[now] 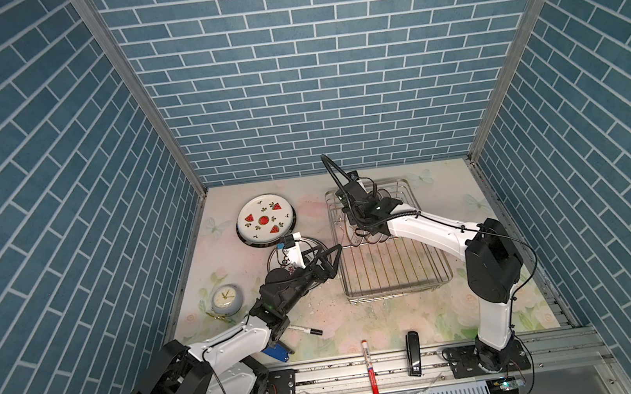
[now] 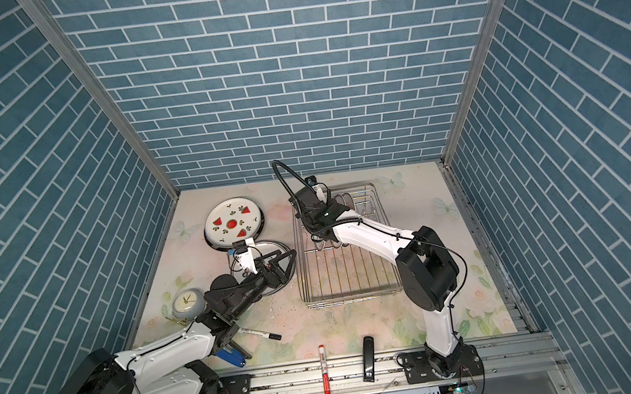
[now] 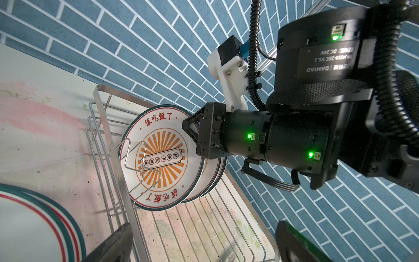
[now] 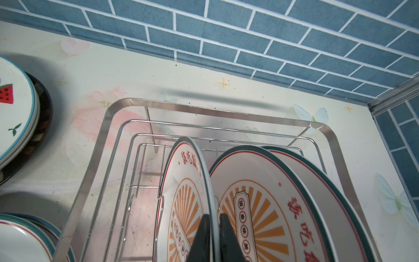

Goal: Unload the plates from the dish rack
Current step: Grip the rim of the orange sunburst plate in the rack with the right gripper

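The silver wire dish rack (image 1: 399,289) (image 4: 108,118) holds three upright orange sunburst plates. My right gripper (image 4: 214,229) (image 3: 190,129) is shut on the top rim of the nearest plate (image 4: 181,204) (image 3: 158,158), one finger on each face. Two more plates (image 4: 260,204) lean behind it. My left gripper (image 3: 204,247) (image 1: 330,261) hangs open and holds nothing beside the rack's left edge, above a green-rimmed plate (image 1: 313,243) (image 3: 34,226) flat on the table. A watermelon plate (image 1: 265,220) (image 2: 232,222) lies on a dark plate (image 4: 45,108) at the back left.
A small grey clock (image 1: 226,299) stands at the left. A black marker (image 1: 305,330) and a blue object (image 1: 277,352) lie under the left arm. A red pen (image 1: 370,371) and a black case (image 1: 413,353) lie at the front rail. Blue brick walls enclose three sides.
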Controlling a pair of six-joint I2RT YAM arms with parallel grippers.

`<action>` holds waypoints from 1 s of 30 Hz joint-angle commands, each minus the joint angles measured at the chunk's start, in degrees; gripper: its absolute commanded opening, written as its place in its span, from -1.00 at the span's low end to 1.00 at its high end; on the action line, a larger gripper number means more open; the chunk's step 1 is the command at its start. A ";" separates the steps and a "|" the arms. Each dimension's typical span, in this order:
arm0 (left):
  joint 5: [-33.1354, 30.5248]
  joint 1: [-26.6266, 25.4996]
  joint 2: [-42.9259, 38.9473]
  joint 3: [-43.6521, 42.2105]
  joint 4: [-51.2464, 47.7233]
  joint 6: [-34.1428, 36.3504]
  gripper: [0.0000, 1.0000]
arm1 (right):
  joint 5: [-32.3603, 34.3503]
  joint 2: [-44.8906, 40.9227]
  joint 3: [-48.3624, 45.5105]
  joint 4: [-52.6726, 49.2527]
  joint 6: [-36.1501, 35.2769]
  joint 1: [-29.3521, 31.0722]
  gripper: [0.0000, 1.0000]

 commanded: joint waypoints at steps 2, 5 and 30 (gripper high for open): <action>-0.77 -0.10 -1.07 -0.25 -1.54 0.57 0.99 | 2.18 0.95 4.01 -1.08 0.37 0.31 -0.81; -1.02 -0.06 -1.34 -0.43 -1.70 0.58 0.99 | 2.69 0.56 4.43 -0.84 0.08 0.40 -0.82; 1.75 -0.14 6.29 1.87 6.52 -2.27 0.99 | 5.90 -18.27 -12.37 13.31 -8.80 3.01 -0.92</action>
